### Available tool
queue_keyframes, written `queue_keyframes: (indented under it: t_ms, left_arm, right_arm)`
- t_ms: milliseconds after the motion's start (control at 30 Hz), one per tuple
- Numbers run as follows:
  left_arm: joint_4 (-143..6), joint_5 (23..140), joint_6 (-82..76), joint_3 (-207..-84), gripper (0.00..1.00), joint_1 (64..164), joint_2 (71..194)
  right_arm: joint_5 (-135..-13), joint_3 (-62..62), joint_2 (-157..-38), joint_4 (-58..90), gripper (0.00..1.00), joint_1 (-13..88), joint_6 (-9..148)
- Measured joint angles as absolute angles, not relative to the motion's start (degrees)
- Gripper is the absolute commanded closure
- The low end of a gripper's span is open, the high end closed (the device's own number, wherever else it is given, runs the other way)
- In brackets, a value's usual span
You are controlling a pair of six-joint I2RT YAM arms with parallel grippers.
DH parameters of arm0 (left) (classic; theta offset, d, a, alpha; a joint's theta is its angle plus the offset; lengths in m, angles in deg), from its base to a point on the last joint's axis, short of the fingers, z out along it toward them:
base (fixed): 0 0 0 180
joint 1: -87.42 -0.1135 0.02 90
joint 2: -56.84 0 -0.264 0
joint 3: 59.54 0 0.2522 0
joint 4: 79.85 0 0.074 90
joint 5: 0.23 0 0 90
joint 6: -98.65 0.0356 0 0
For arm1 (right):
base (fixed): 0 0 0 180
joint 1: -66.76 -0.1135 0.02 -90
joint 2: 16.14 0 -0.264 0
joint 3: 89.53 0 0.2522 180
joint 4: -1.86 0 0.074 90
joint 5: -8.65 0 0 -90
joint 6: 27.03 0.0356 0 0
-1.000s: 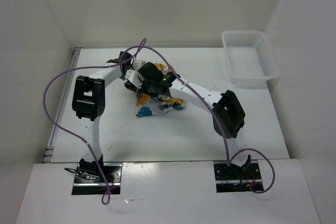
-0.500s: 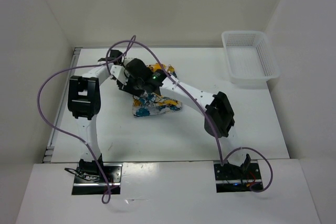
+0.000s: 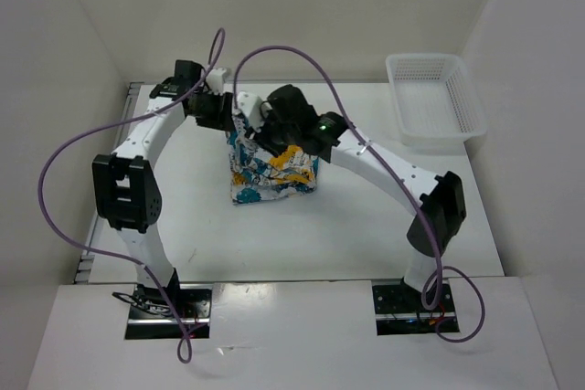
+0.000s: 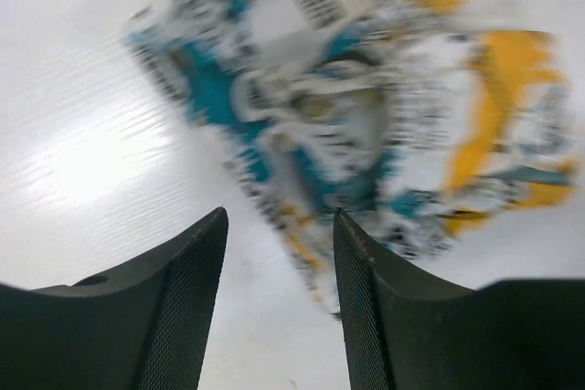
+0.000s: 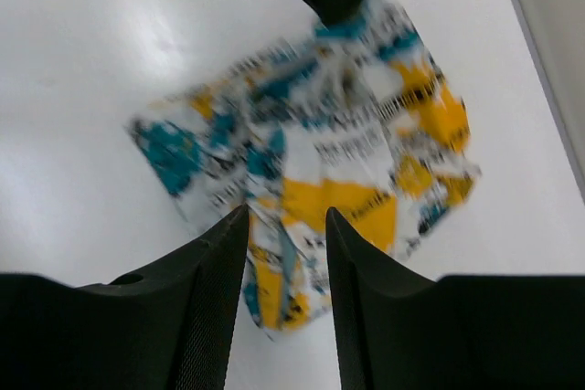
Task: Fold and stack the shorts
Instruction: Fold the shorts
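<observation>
Printed fabric — shorts (image 3: 274, 173) lie as folded bundle on worktop (image 3: 366, 226), centre-left. Left end effector (image 4: 279, 216) and right end effector (image 5: 285, 216) both released, empty, above bundle's far edge — shorts lie base-ward of both; right looks nearer.

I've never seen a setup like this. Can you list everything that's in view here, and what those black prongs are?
shorts: one bundle, white with teal, orange-yellow and black print, lying at the middle of the table
basket: one, white plastic mesh, far right corner of the table, nothing visible in it
table: one, white, walled on three sides
cables: two, purple, looping above the arms
left arm: one, white with black joints, reaching to the shorts' far left
right arm: one, white with black joints, reaching over the shorts' far edge
left gripper: black prongs, open, above the shorts, holding nothing
right gripper: black prongs, open, above the shorts, holding nothing
</observation>
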State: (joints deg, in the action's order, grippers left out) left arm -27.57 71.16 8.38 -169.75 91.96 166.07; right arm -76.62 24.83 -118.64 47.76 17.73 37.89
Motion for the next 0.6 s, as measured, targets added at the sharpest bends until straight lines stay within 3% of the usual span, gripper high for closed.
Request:
queue_keyframes:
  t_ms: [167,300,533,600]
  left_arm:
    - [-28.4,68.4,8.4,-169.1,0.42,100.2,163.6]
    - [-28.5,67.7,8.4,-166.1,0.41,102.2,167.4]
    - [-28.5,70.5,8.4,-163.5,0.41,103.7,172.8]
    - [-28.5,70.1,8.4,-163.5,0.48,104.2,173.0]
  right_arm:
    - [-78.8,11.4,-116.3,44.9,0.54,27.7,38.1]
    - [-78.1,3.3,-116.8,45.1,0.52,29.7,38.1]
    - [-74.8,0.2,-116.8,44.3,0.50,31.1,38.2]
    - [-74.1,0.2,-116.9,43.9,0.48,31.2,38.3]
